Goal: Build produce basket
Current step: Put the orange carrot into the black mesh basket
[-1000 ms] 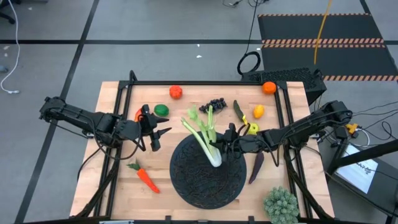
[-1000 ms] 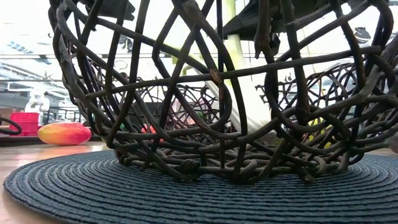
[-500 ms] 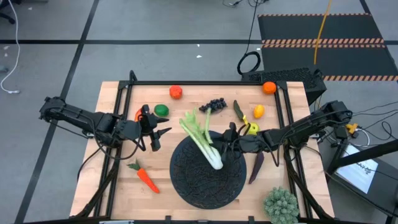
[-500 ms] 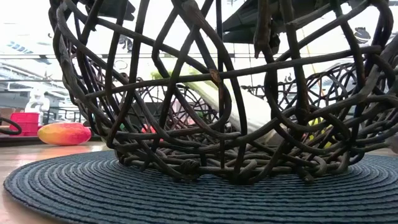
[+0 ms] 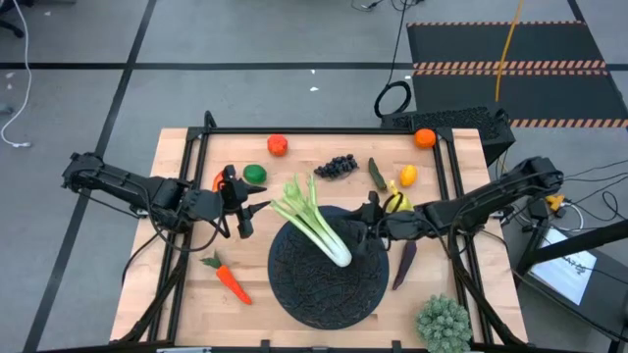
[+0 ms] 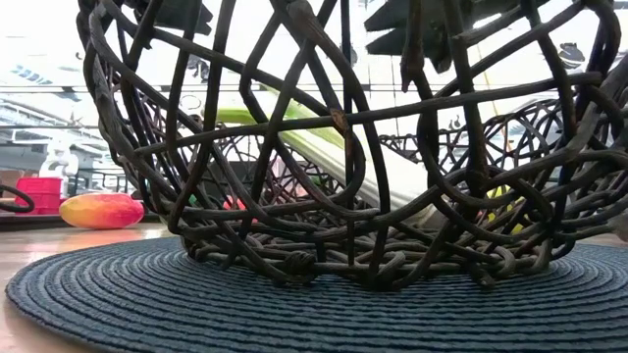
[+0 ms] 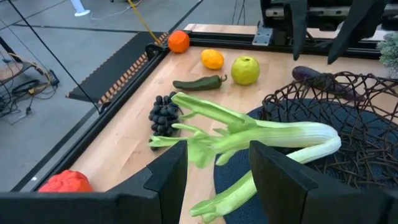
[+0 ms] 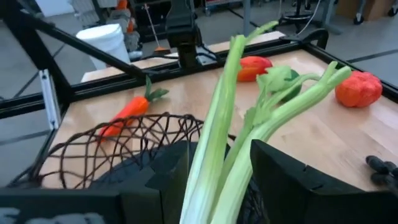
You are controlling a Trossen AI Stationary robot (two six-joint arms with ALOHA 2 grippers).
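- Nearest me in the low view is the basket; through its weave I see the pale leek slanting down inside, apparently leaning on the wall.
- From above, the leek is the only produce in the basket. Its white butt sits near the middle, its green leaves hang out over the far-left rim. The long axis runs diagonally, butt toward me and right, leaves away and left.
- My right gripper is at the basket's right rim, just beside the butt, fingers spread and gripping nothing.
- My left gripper waits left of the basket, fingers apart and empty.
- I judge the job barely begun: one item in, the rest out.
- Still on the table: carrot near left, eggplant just right of the basket.
- Farther back: lime, mango, tomato, grapes, pickle, a lemon, a green apple and an orange.
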